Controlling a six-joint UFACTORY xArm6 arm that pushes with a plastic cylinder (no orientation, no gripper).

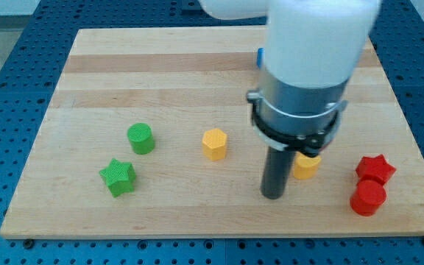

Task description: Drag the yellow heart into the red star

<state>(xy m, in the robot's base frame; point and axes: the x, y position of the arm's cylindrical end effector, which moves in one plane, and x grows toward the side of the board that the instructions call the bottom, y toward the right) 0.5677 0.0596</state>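
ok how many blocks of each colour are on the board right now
green: 2, cylinder and star
yellow: 2, hexagon and a part-hidden one
red: 2, star and cylinder
blue: 1, mostly hidden sliver
total: 7

The arm comes down from the view's top, right of centre, as a broad white cylinder that fills much of the upper frame. Below the white casing sits a grey metal collar, ringed by a thin dark band with a small bracket at its lower edge. From under that collar a straight dark rod drops vertically, upright with no tilt that I can see. The rod's lower end, my tip (272, 196), is down at the surface in the lower half of the view, a little right of the middle. The arm's upper links run out of the frame, so its wider posture can't be judged.
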